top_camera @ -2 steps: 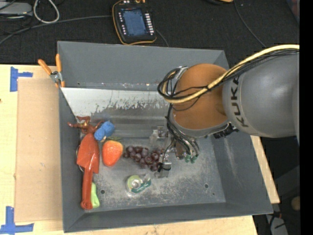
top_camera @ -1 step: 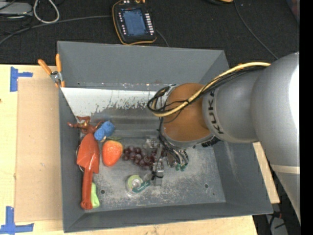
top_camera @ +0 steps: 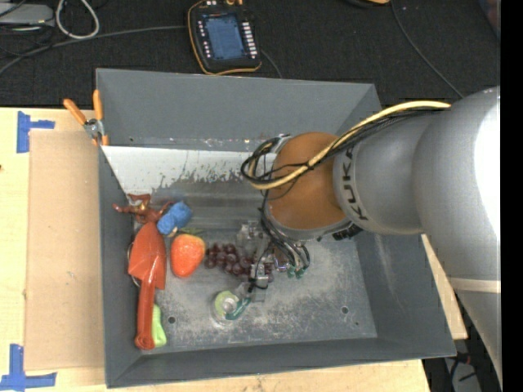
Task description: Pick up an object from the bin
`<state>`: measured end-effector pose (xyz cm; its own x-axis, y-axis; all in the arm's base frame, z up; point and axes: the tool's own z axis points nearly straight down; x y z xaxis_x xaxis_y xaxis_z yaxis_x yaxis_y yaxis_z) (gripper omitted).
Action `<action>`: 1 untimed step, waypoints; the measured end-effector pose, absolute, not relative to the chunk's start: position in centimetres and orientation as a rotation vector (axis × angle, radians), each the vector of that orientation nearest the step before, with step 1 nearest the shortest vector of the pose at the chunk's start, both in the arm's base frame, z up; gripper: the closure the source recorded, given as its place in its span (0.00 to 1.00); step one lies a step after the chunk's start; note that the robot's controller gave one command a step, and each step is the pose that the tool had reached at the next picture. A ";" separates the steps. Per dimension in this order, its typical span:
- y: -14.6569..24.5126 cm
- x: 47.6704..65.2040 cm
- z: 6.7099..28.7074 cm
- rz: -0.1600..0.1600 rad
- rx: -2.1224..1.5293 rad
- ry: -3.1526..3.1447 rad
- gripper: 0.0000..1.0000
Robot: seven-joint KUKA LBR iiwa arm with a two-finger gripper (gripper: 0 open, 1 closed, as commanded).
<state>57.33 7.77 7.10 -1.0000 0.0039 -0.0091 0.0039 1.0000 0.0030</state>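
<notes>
Low over the floor of the bin (top_camera: 237, 113), our pincer (top_camera: 258, 279) hangs with a small pale green round thing (top_camera: 226, 304) just beside its tip and dark grapes (top_camera: 227, 257) just behind; we cannot tell its opening. We judge this the reach; next comes closing squarely on one.

Grey bin (top_camera: 347, 305) with shovel (top_camera: 147, 261), strawberry (top_camera: 186, 254), perhaps grapes (top_camera: 226, 257)

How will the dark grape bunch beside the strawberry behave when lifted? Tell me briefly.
The grape bunch is a cluster of small round lobes, so it probably won't roll far. Its bumpy surface may let a grip slip between lobes. Stiff or floppy cannot be told.
</notes>
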 end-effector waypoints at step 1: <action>7.4 56.7 7.2 0.005 -0.023 3.140 0.00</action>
<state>56.70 7.38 7.18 -0.9999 -0.0146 -0.0019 -0.0146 0.9999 0.0030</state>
